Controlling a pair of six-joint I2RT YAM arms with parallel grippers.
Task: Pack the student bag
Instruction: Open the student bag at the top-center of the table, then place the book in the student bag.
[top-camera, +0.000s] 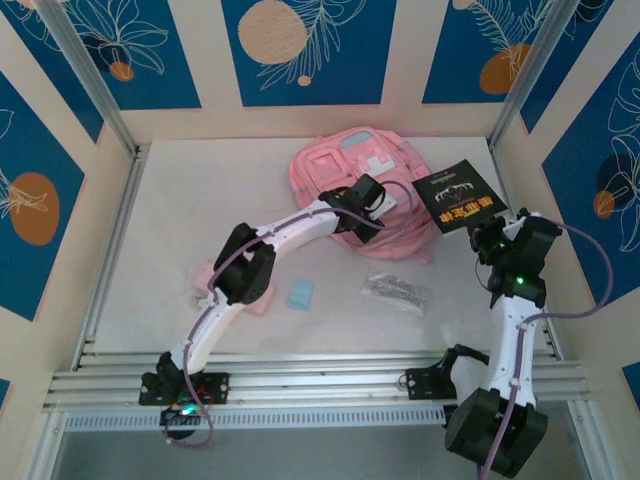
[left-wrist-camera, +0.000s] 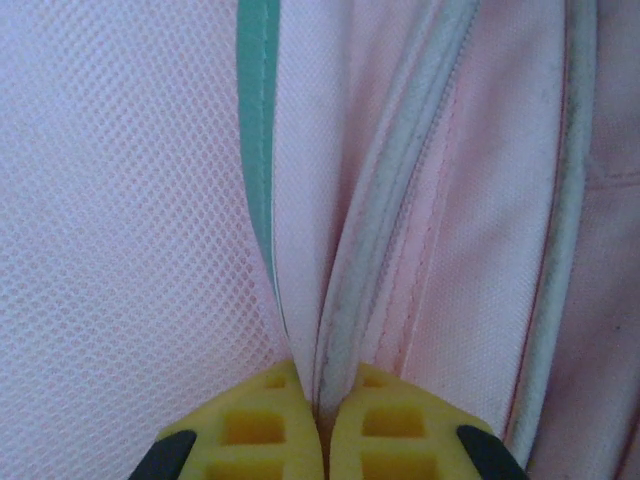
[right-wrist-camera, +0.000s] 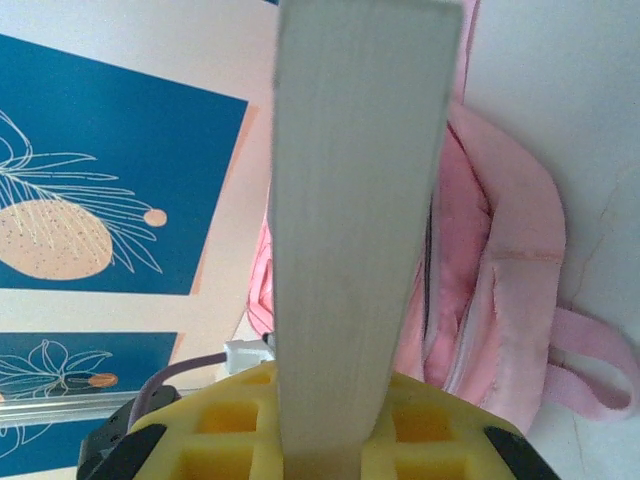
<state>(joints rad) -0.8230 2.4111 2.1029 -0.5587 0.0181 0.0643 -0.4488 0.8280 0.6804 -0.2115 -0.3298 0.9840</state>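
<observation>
Items: one student bag (top-camera: 335, 165), seam pinched by left end effector (left-wrist-camera: 322, 405); one book (top-camera: 460, 195), by right end effector (right-wrist-camera: 325, 405).

Cover of black book (top-camera: 460, 196), just right of student bag (top-camera: 330, 170): white emblem, orange lettering, none legible.

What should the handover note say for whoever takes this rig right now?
Left gripper: shut, pinching the zipper edge of the large pink fabric backpack with grey-blue trim, which lies far-centre on the table.
Right gripper: shut on a black-covered book, held up to the right of the backpack.
Loose on the table: light blue flat pad, clear plastic packet, small flat pink pencil case partly under the left arm.
Done: bag edge and book gripped.
Left: open the bag, put the book in, then probably the loose items.
</observation>
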